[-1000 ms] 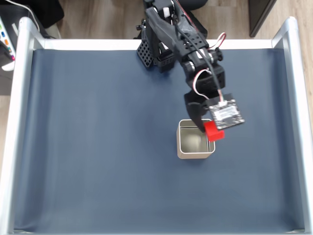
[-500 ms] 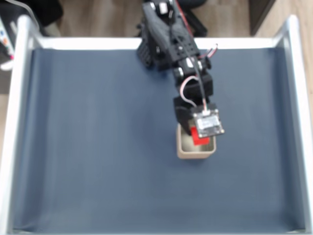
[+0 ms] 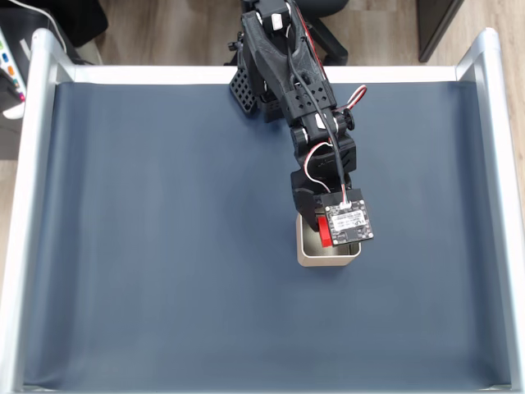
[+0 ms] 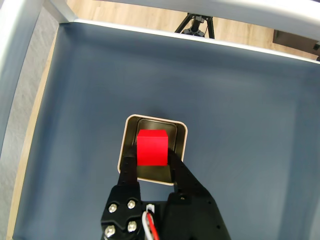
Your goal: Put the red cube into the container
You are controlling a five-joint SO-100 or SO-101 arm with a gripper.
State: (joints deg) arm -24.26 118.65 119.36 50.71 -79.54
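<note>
The red cube [image 4: 152,147] is held between my black fingers, directly above the opening of the container [image 4: 129,129], a square silvery tin with rounded corners on the dark blue mat. My gripper [image 4: 152,159] is shut on the cube. In the fixed view the gripper [image 3: 326,232] hangs over the tin [image 3: 310,256], and a sliver of the red cube [image 3: 325,233] shows beside the wrist camera board, which hides much of the tin's inside.
The blue mat [image 3: 164,246] is bordered by pale metal rails [image 3: 29,205] at left, right and back. The arm's black base [image 3: 258,82] stands at the back edge. A tripod [image 4: 196,22] stands on the wood floor beyond the far rail.
The gripper has carried the cube leftward in the fixed view, from beside the tin's right edge to over its opening. The tin has stayed in place.
</note>
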